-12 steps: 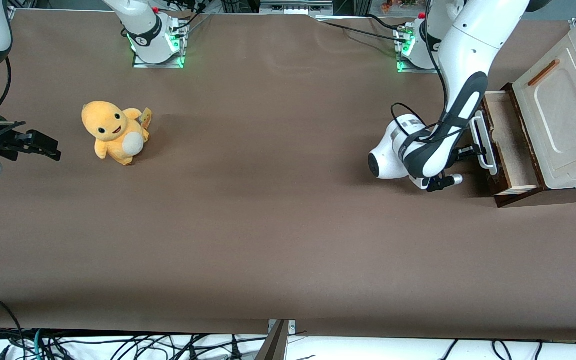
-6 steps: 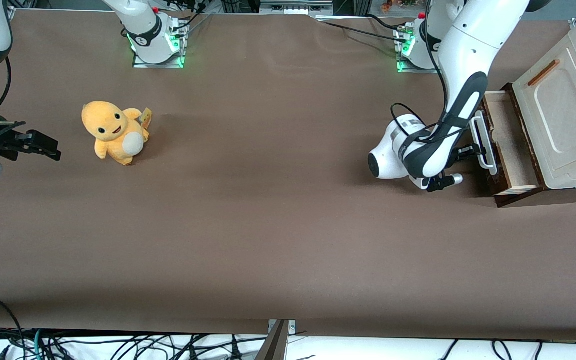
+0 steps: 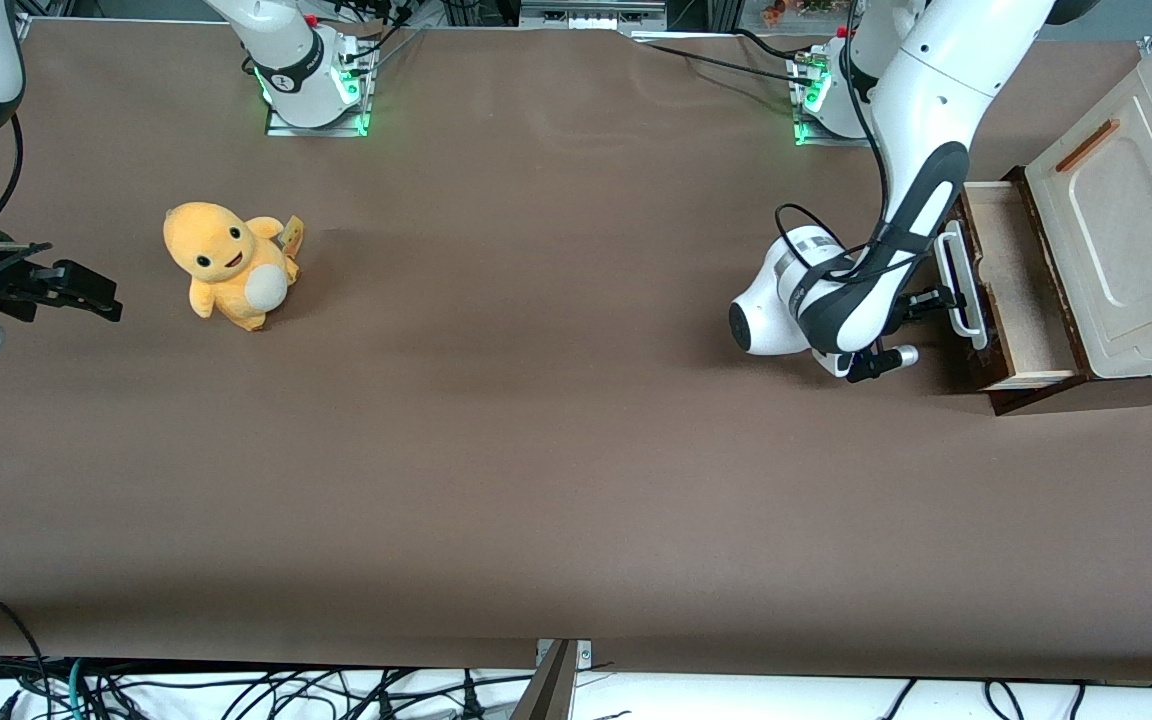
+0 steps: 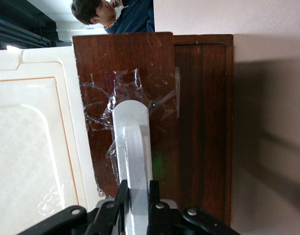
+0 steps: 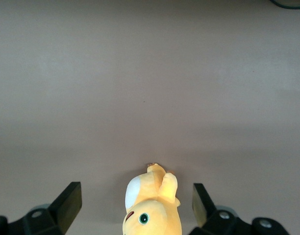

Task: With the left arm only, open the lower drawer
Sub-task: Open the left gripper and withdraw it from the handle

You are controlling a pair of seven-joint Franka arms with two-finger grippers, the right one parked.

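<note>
Over at the working arm's end of the desk, the lower drawer [image 3: 1014, 290] sits partly out; gripper [image 3: 939, 298] jaws clamp its white handle [image 4: 133, 161] crosswise, so pull straight outward.

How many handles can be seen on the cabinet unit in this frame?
2. The white bar handle is on the lower drawer, with the left arm's gripper shut on it. The small orange-brown handle sits on the cream panel above. Others may be hidden.
</note>
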